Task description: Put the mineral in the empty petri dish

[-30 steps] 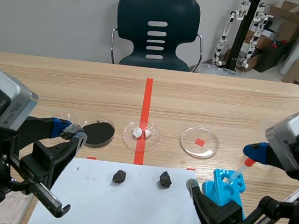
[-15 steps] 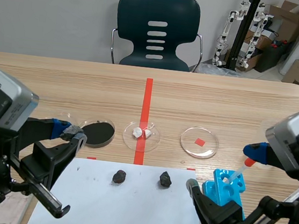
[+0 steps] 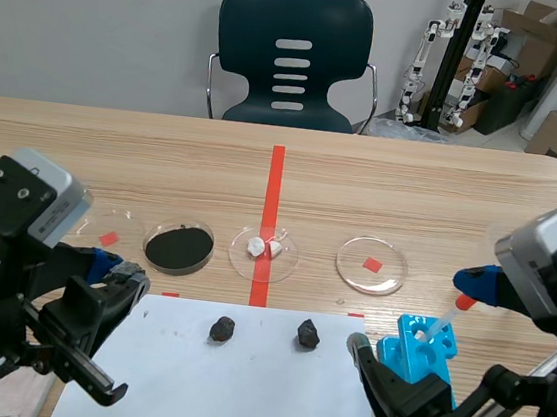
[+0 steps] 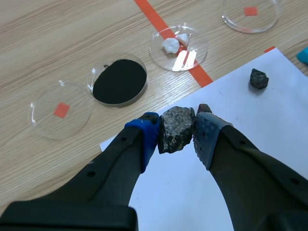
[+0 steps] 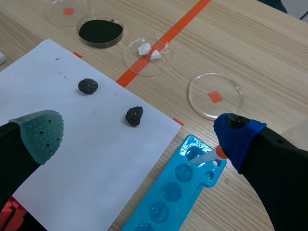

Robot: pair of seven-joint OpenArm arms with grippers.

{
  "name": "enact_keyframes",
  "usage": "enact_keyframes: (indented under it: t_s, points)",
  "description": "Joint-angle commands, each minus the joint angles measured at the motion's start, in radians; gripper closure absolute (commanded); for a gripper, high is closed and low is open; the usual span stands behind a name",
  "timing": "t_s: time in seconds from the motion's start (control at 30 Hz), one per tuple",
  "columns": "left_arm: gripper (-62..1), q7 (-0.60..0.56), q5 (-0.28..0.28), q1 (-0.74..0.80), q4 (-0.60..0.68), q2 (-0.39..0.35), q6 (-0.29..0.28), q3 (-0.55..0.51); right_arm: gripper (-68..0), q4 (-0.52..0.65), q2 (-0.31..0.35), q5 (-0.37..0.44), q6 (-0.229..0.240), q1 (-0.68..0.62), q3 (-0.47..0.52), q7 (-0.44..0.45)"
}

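My left gripper (image 4: 176,132) is shut on a grey speckled mineral (image 4: 176,129), held above the far left corner of the white paper (image 4: 250,130). In the scene view this gripper (image 3: 122,273) hangs just on the near side of an empty petri dish (image 3: 111,225) with a red square under it. That dish (image 4: 61,109) lies ahead of the gripper, beside the black powder dish (image 4: 119,85). A second empty dish (image 3: 372,264) lies right of the red line. My right gripper (image 5: 139,135) stands open above the paper's right part.
A dish with white pieces (image 3: 265,249) sits on the red tape line. Two dark minerals (image 3: 222,329) (image 3: 308,334) rest on the paper. A blue tube rack (image 3: 427,352) with a red-tipped pipette (image 3: 453,309) stands at the near right. A chair (image 3: 293,54) is beyond the table.
My left arm has drawn back toward the near edge and lowered a little with the mineral, uncovering the left empty dish. The right arm has not moved.
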Motion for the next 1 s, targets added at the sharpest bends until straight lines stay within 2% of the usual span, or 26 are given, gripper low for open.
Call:
enact_keyframes:
  t_s: [0.0, 0.17, 0.37, 0.6, 0.97]
  points:
    - [-15.6, 0.022, -0.026, -0.027, 0.014, 0.006, 0.010, 0.000, -67.9, 0.024, 0.005, 0.011, 0.000, 0.009, 0.012, 0.014]
    - [-15.6, 0.131, -0.083, -0.065, 0.012, 0.006, 0.107, 0.000, -67.9, 0.024, 0.005, 0.011, 0.000, 0.009, 0.012, 0.014]
    - [-15.6, 0.175, -0.105, -0.092, 0.011, 0.026, 0.234, 0.002, -67.9, 0.024, 0.005, 0.011, 0.000, 0.009, 0.012, 0.014]
    - [-15.6, 0.173, -0.104, -0.160, -0.027, 0.078, 0.239, 0.002, -67.9, 0.024, 0.005, 0.011, 0.000, 0.009, 0.012, 0.014]
    - [-15.6, 0.162, -0.112, -0.396, -0.309, 0.111, 0.241, 0.002, -67.9, 0.024, 0.005, 0.011, 0.000, 0.009, 0.012, 0.014]
